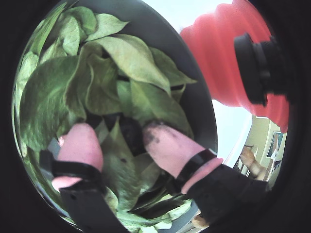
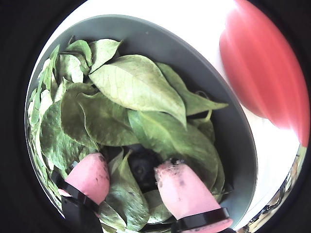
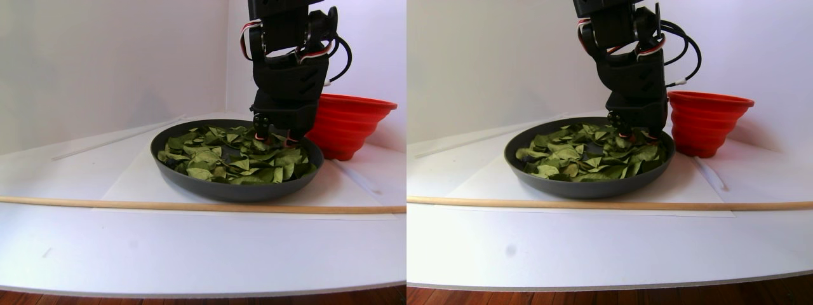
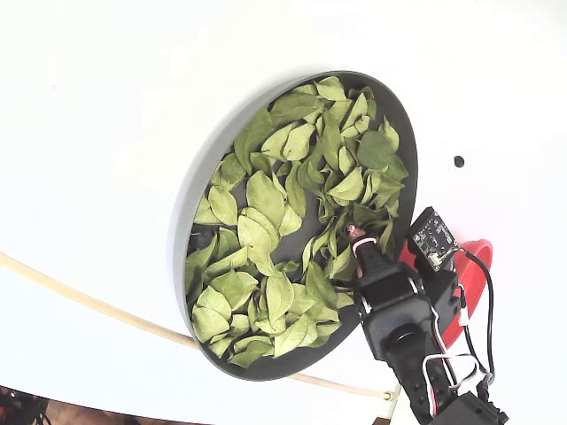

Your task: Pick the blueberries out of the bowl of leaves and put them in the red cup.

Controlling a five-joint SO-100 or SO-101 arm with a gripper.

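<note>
One dark berry visible between the pink fingertips of the claw, low in the bowl among the leaves. Same dark round shape seen in a wrist view, partly covered by a leaf. Claw part-open, fingertips either side of the berry and not yet closed on it; contact with the right-hand tip possible, not confirmable through the fisheye blur. One other blueberry visible at the bowl's left edge; any more probably buried under the leaves or already removed.

Bowl filled edge to edge with light-green leaves in the fixed view, bare grey floor showing only in a few gaps. Claw down near the rim closest to the red cup. Red cup standing upright just beside the bowl, as seen in the stereo pair view; interior hidden in every view, so count of delivered berries unknown.

Judged progress: grasp step of one pick cycle under way. Remaining for this berry: close, lift clear of the leaves, carry over the cup rim, release. Further searching likely needed after that.

Tabletop white, with a thin wooden rod lying in front of the bowl and a flat black dot beyond the rim, not a berry.
</note>
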